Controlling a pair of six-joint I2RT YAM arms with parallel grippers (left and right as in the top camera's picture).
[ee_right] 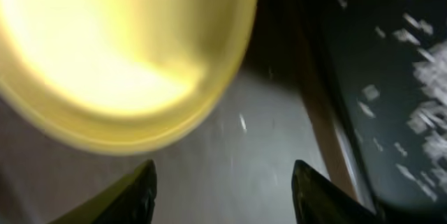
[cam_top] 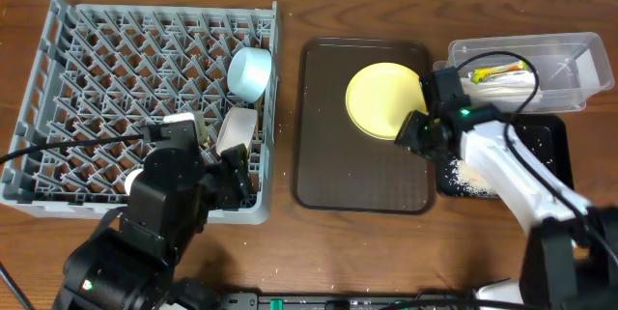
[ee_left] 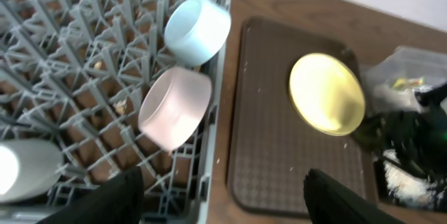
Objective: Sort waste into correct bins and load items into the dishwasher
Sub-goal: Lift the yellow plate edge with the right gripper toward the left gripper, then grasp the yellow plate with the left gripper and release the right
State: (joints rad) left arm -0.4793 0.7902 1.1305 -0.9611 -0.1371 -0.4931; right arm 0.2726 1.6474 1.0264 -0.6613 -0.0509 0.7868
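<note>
Light-blue bowl (cam_top: pixel 249 71) lies on its side, mouth toward the rack (cam_top: pixel 97 78)'s middle.

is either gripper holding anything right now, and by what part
Nothing is held. The right gripper is open beside the yellow plate; the left gripper open above the rack.

The plate (ee_right: pixel 119 49) (badly blurred) runs off the right wrist view's edge.

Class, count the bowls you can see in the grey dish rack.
2. The light-blue bowl lies on its side by the right wall of the rack; the white bowl is next to it, nearer the robot. The left arm may hide others.
</note>
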